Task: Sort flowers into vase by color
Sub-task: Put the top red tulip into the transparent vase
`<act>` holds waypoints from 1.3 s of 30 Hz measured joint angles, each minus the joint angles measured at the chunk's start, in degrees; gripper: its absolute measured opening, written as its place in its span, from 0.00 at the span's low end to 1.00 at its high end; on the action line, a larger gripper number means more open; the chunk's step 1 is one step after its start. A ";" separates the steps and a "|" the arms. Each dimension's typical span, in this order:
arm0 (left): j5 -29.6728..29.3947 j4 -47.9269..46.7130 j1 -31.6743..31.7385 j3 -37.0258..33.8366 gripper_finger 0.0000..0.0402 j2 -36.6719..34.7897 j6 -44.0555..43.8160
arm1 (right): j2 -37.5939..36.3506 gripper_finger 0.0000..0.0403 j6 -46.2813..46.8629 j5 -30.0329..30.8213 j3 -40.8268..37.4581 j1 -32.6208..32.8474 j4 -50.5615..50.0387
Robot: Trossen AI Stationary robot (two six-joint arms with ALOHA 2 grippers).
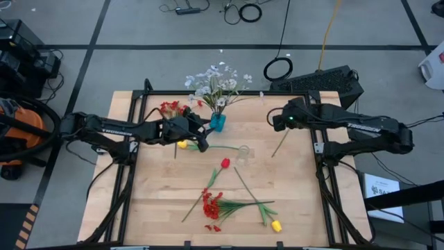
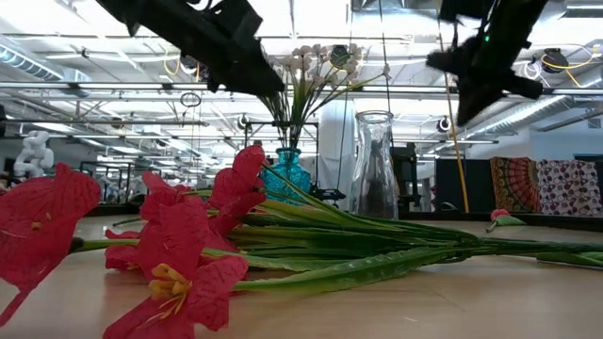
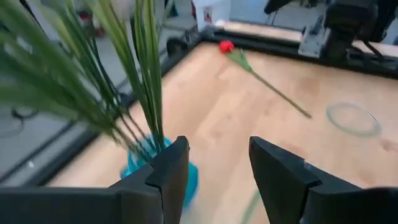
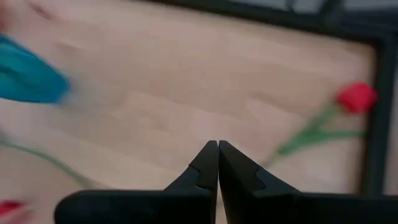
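Observation:
My left gripper (image 1: 201, 141) (image 3: 217, 168) is open and hangs above the table beside the blue vase (image 1: 218, 123) (image 3: 134, 165), which holds white blossom sprays (image 1: 216, 82). Below it lies a yellow tulip (image 1: 182, 144), its stem (image 3: 252, 205) showing between the fingers. My right gripper (image 1: 275, 122) (image 4: 217, 163) is shut, empty and raised near the table's right side. A red tulip (image 4: 356, 98) (image 3: 227, 46) lies by the right frame. An empty clear vase (image 1: 243, 154) (image 2: 374, 165) stands mid-table. On the table lie another red tulip (image 1: 225, 163), a red cluster (image 1: 211, 205) and a yellow tulip (image 1: 276, 226).
More red blooms (image 1: 170, 109) lie at the table's far left corner, next to the left arm. The black table frame (image 1: 319, 149) runs along the edges. A large black case sits beyond the far right corner. Bare wood (image 1: 159, 201) shows at the near left.

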 joint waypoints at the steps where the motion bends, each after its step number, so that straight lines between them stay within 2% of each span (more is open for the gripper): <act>1: 0.02 -0.94 -0.25 0.00 0.41 -0.40 -1.60 | 0.97 0.03 0.16 -0.31 0.00 -0.92 -1.12; 4: -0.01 -3.49 -1.11 -0.02 0.33 -1.82 -6.10 | 3.70 0.06 -1.71 -1.93 0.00 -4.34 -3.51; 9: -0.20 -6.10 -3.42 0.00 0.08 -2.92 -7.97 | 6.80 0.11 -7.58 -3.16 0.00 -9.61 -3.12; 11: -0.27 -7.70 -4.49 0.00 0.02 -3.14 -9.25 | 7.38 0.13 -9.28 -3.36 0.00 -11.16 -3.12; 19: 0.63 -14.61 -9.73 -0.01 0.01 -3.16 -18.48 | 7.07 0.21 -13.95 -4.65 -2.87 -15.15 -0.65; 26: 1.53 -17.24 -12.99 -0.02 0.01 -3.16 -18.35 | 7.07 0.25 -11.69 -7.81 -10.77 -14.63 4.60; 39: 2.41 -15.43 -12.02 -0.02 0.01 -3.12 -22.24 | 7.07 0.24 -8.42 -9.19 -12.70 -11.87 3.52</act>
